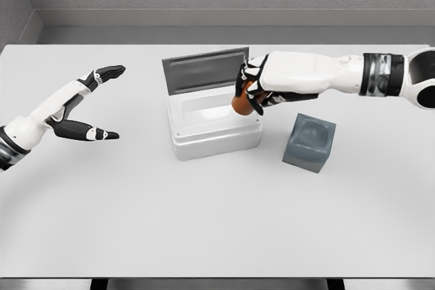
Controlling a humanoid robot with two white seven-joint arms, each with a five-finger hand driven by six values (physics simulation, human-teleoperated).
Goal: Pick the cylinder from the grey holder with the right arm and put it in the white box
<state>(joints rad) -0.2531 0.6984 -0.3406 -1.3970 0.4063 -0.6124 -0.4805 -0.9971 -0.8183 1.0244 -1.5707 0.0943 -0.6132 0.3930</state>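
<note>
1. At far left, the left hand [81,103] is held above the table [204,222], fingers spread, grasping nothing.
2. Over the box's [214,130] right rim, the cylinder [242,103] is gripped by the right hand [258,89]; its axis cannot be told.
3. Rightmost, the holder [310,142] is seen apart.

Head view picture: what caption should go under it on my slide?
Right hand holds the orange cylinder over the white box, beside the empty grey holder.

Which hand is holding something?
The right hand, curled around the orange cylinder over the white box. The left hand is spread open, empty.
</note>
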